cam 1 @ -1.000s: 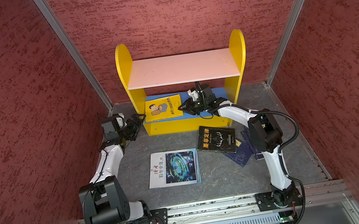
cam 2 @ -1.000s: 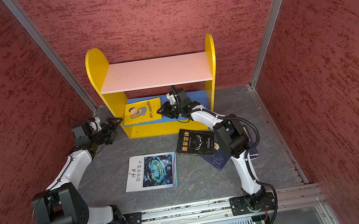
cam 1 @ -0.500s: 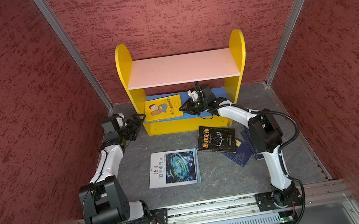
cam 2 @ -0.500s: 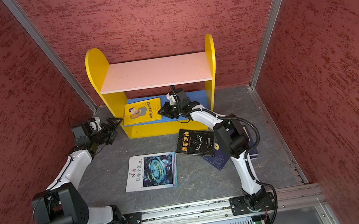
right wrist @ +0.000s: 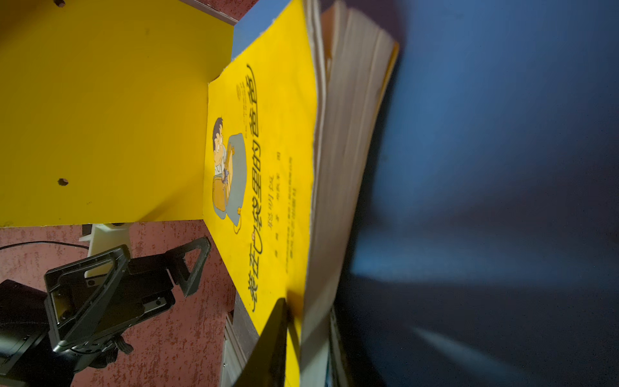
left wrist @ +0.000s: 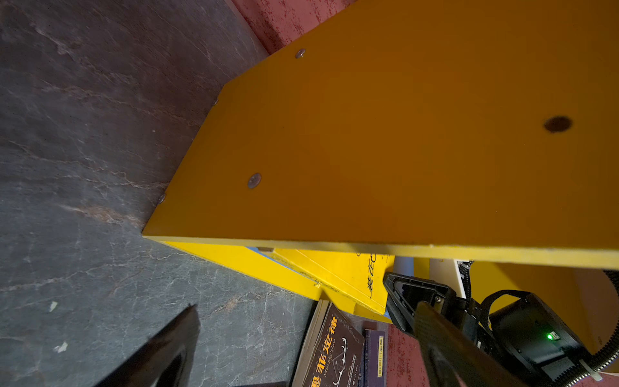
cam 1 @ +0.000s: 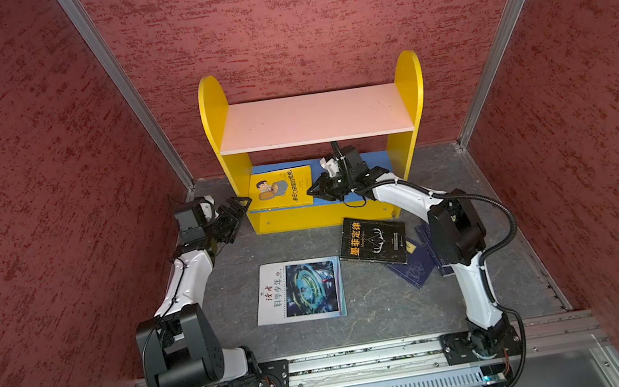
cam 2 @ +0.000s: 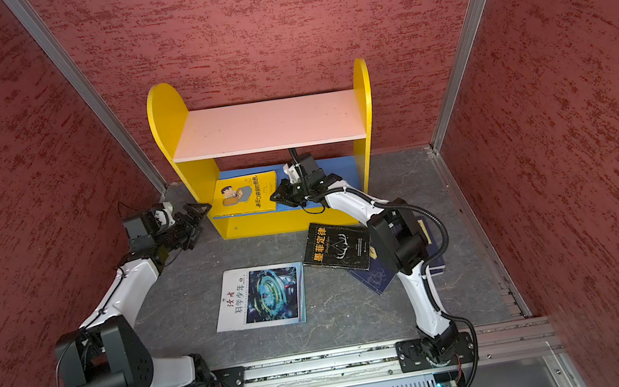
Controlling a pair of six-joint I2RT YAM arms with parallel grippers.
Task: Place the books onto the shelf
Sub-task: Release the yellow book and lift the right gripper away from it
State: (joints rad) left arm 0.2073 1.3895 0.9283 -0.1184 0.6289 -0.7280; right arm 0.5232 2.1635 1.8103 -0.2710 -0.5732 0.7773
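Backdrop: red walls point(cam 1: 313, 13), grey floor point(cam 1: 239, 319).
Yellow cartoon book point(cam 1: 282, 188): looked thick; lay on shelf point(cam 1: 312, 118), lower board.
Right gripper point(cam 1: 311, 193): clamped its right edge.
Left gripper point(cam 1: 241, 206): stood wide, empty.

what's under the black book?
The black book lies partly on a navy book, which pokes out at its near right corner. A second navy book beside it is partly hidden by the right arm. How far either reaches underneath is covered.

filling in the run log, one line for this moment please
right claw: shut on yellow cartoon-cover book | book: on blue lower board of yellow wooden shelf | left claw: open, empty, beside shelf
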